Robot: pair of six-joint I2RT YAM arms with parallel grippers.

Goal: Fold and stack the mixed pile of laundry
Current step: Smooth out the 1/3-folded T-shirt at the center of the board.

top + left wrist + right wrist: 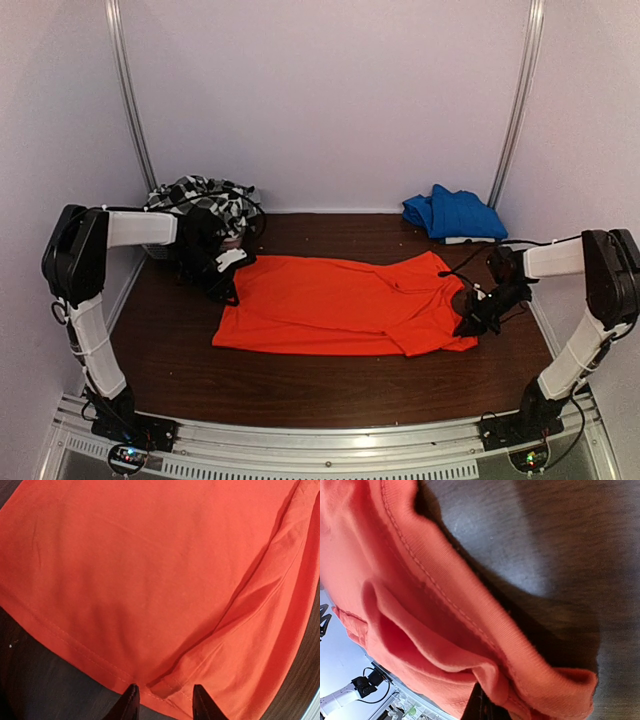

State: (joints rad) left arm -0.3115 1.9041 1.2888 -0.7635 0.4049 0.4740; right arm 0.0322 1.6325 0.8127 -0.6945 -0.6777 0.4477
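Laundry cell, mid-fold: the plain bright orange-red cotton shirt (340,305) lies spread across the middle of the dark brown wooden table (300,385), an arm at each end of it.

On my left, the left gripper (222,280) sits low at the shirt's stitched hem. The wrist view shows its two black fingers (131,706) standing apart with a small turned-over lip of hem lying between them. They are parted and not pinching, which I read as lining up for a bite on that edge.

On my right, the right gripper (472,318) is closed tight on the shirt's opposite end. Its wrist view shows the ribbed edge bunched at the fingers and raised off the wood, with shadow beneath. I hold that end so the cloth has an anchor and stays taut while the other side is taken.

I judge the shirt is laid flat first so that a fold can run straight. No fold is made yet, though the far right part shows wrinkles.

Against the back wall on the left, the crumpled black-and-white checked garment (205,200) waits in a heap, kept clear of the working area. At the back right a folded blue cloth (455,212) rests on the table, well apart from the shirt, likely the start of the stack.

The risk I see is the hem's lip slipping out as the left fingers close.
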